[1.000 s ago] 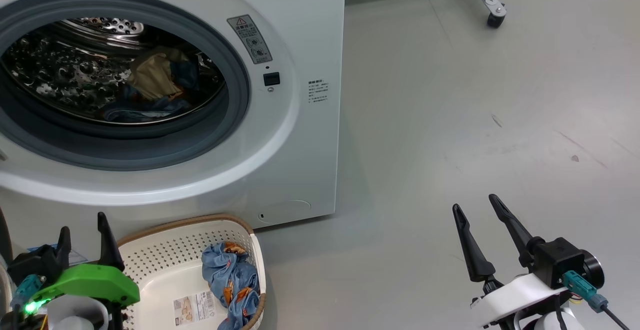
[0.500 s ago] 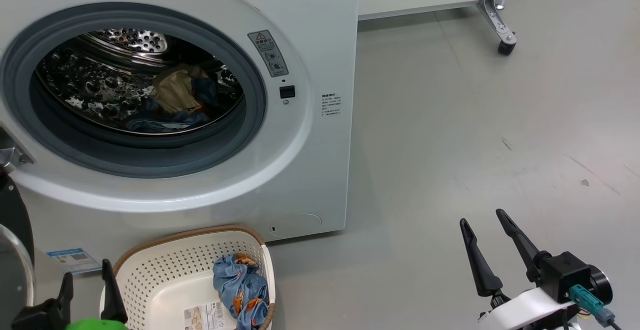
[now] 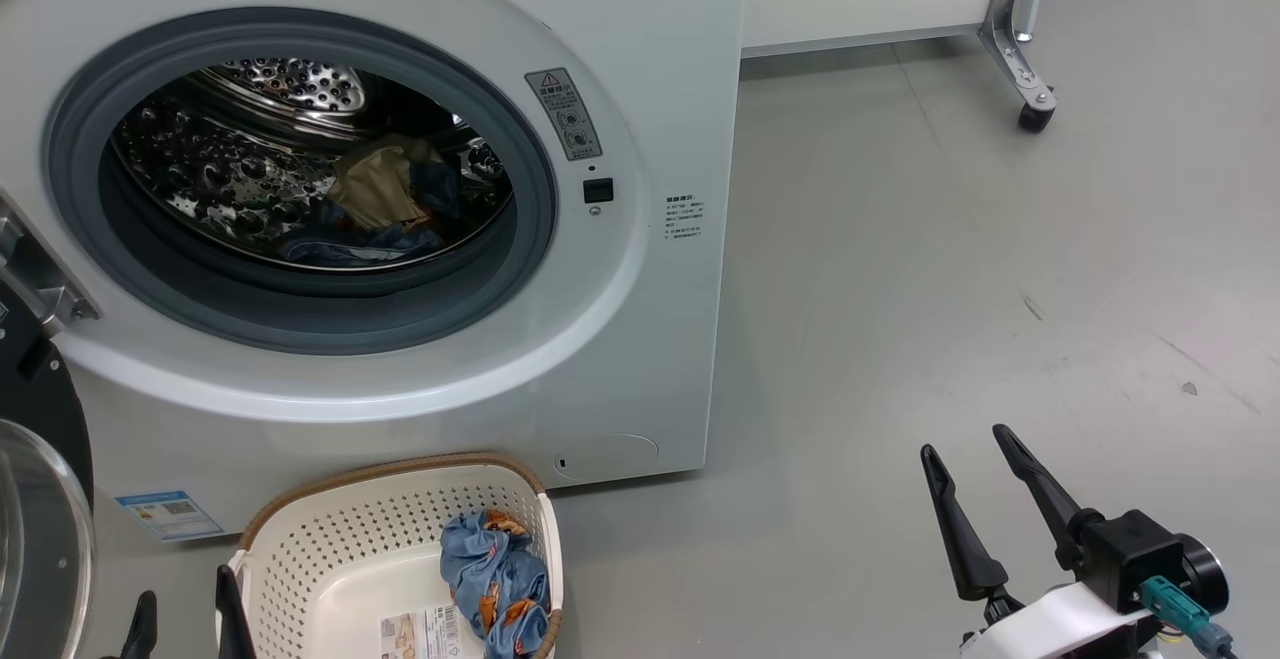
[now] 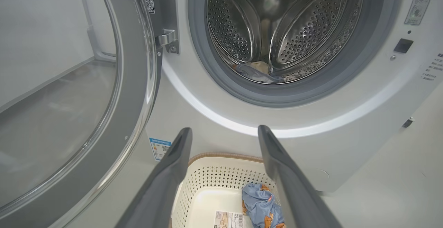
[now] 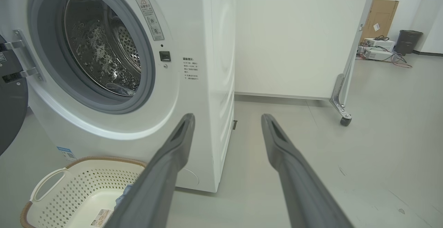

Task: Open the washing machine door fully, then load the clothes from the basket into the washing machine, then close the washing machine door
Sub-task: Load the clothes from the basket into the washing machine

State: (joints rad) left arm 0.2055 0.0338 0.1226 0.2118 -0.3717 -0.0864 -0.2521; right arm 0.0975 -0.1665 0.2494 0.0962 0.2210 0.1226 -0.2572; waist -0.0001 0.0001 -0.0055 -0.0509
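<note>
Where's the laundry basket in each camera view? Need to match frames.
Head view: basket at the bottom edge, left of centre.
Left wrist view: basket at bottom centre.
Right wrist view: basket in the bottom left corner.
Shared landmark: blue sticker just above the basket's left end.

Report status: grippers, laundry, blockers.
Open and holding nothing: left gripper, right gripper. Also open: washing machine door; clothes in drum, one blue piece in basket. No obstruction seen.

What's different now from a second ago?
The head camera swung, bringing the door into view. The left gripper sank toward the picture's bottom edge. Nothing was grabbed or released: it and the right gripper stay open, and the cloth stays in the basket.
</note>
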